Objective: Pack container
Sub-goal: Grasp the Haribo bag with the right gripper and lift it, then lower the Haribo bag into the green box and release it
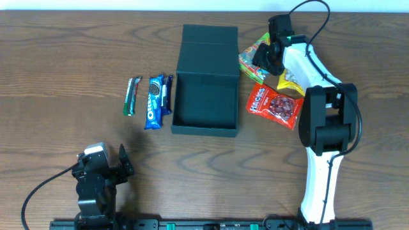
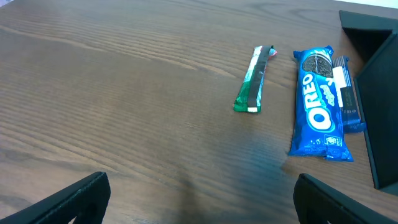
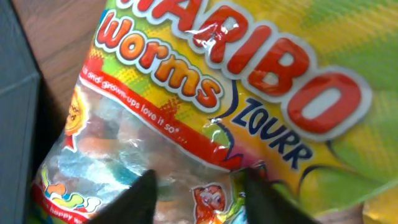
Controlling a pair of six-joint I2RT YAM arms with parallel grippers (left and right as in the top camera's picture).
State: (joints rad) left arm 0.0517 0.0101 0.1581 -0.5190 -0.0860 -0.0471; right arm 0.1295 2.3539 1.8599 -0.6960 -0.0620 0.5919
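The right claw (image 3: 202, 199) is down on the Haribo worms bag (image 3: 205, 81). Its 2 fingers are parted with the crinkly film between them, released rather than clenched. That bag lies just beside the right wall of the container (image 1: 204, 131). The container sits mid-counter with its flap lid thrown back and nothing inside that I can see. A yellow packet (image 1: 291, 80) and a red packet (image 1: 275, 105) lie near the same arm.

Across the counter (image 1: 64, 64), an Oreo pack (image 1: 153, 102) and a green bar (image 1: 131, 96) wait on the container's left. The left claw (image 1: 121, 163) hangs well back from them, spread wide and holding nothing.

I'd say this is the first pick, at the point of grasping. The next move calls for closing firmly on the slippery film, lifting clear of the container's wall, then carrying the bag left over the opening.
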